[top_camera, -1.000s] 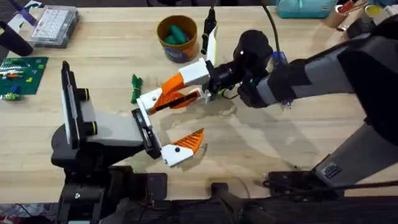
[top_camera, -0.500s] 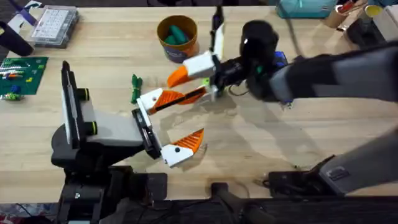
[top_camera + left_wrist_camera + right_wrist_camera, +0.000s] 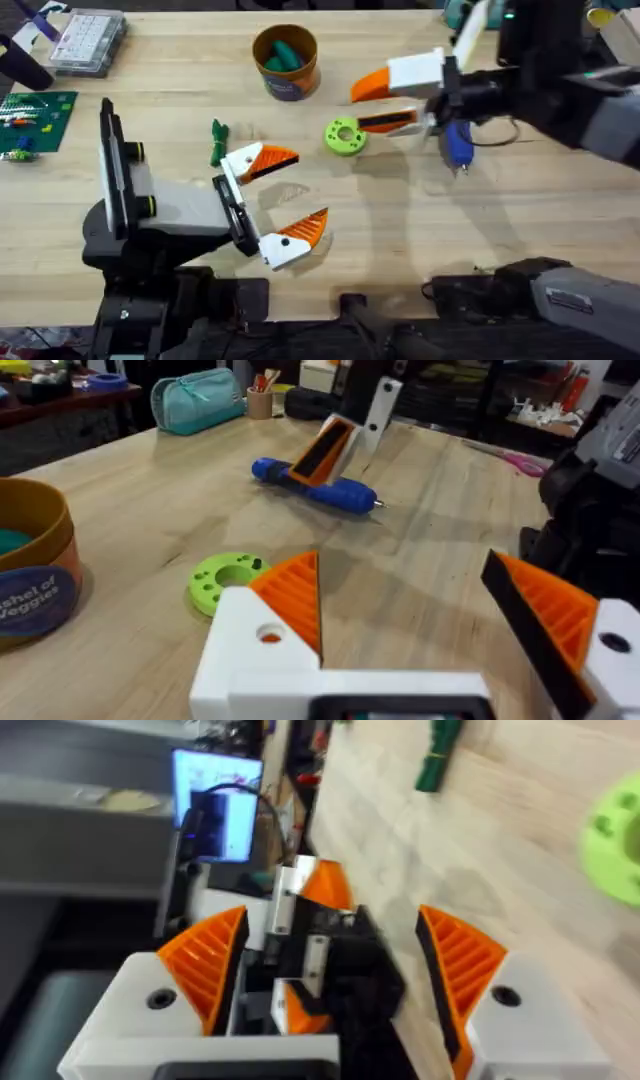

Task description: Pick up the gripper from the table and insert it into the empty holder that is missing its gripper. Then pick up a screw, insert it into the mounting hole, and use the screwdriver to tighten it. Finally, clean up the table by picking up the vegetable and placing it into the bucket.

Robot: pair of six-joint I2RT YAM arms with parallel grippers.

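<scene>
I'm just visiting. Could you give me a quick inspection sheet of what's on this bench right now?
Surface: pale wooden table.
Job's things: orange gripper seated in the white holder; screwdriver lying flat; vegetable on the table, not in the bucket; black screw standing in the lime ring.
Clutter: lime ring, clear parts box, green board.
Grippers: left gripper jaws open, empty; right gripper jaws open, empty, near the ring.
Cables: thin black cable off the right arm.
Surroundings: teal pouch at the far edge.

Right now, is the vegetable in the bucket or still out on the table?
Out. The vegetable lies on the table, apart from the bucket.
</scene>
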